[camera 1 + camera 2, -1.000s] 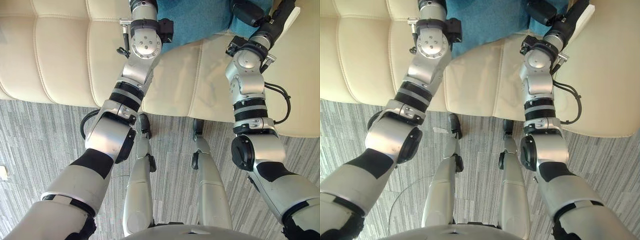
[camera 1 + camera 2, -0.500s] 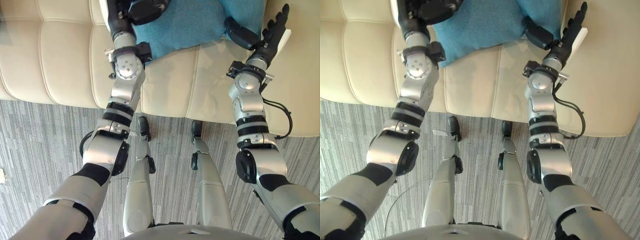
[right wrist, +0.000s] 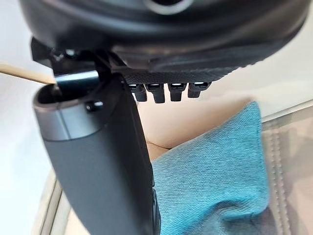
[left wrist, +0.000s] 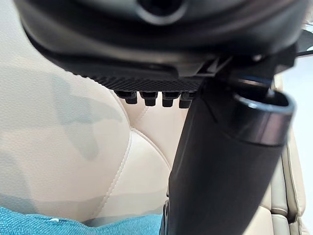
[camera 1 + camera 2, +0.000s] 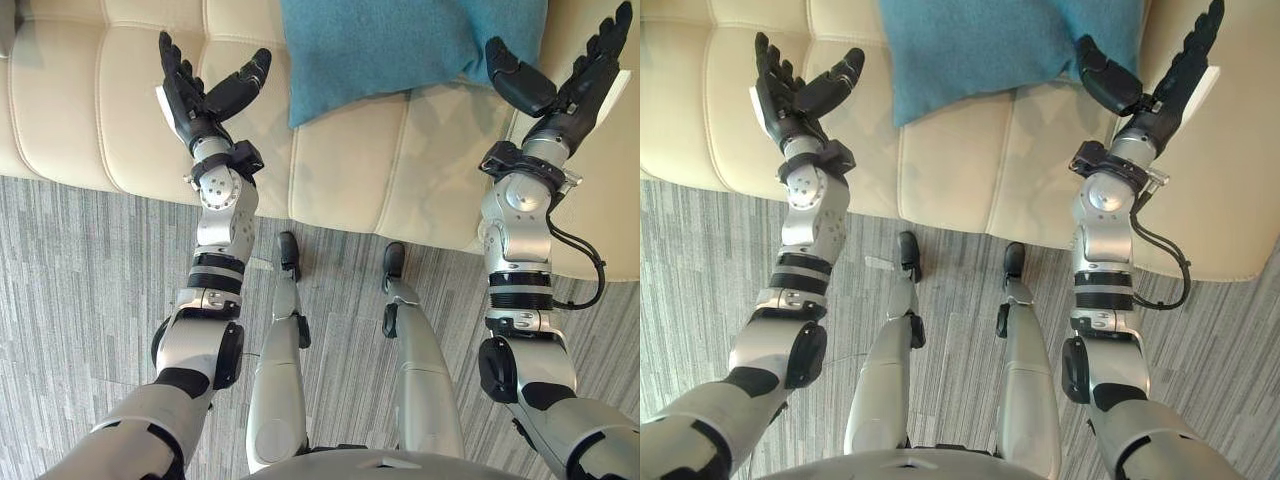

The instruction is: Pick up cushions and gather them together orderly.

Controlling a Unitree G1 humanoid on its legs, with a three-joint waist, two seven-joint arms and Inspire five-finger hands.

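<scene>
A teal cushion lies on the cream sofa seat, between my two hands. My left hand is raised over the seat to the cushion's left, fingers straight and thumb spread, holding nothing. My right hand stands open at the cushion's right corner, thumb near the fabric, fingers straight and apart from it. The right wrist view shows the cushion's corner past the straight fingers. In the left wrist view a strip of teal cushion sits beyond the open fingers.
The sofa's front edge runs across the view, with grey striped carpet below it. A cream armrest rises at the right beside my right arm.
Both hands have drawn back off the teal cushion and apart, the left swinging out to the left. The cushion now lies free on the seat. The camera has tilted.
</scene>
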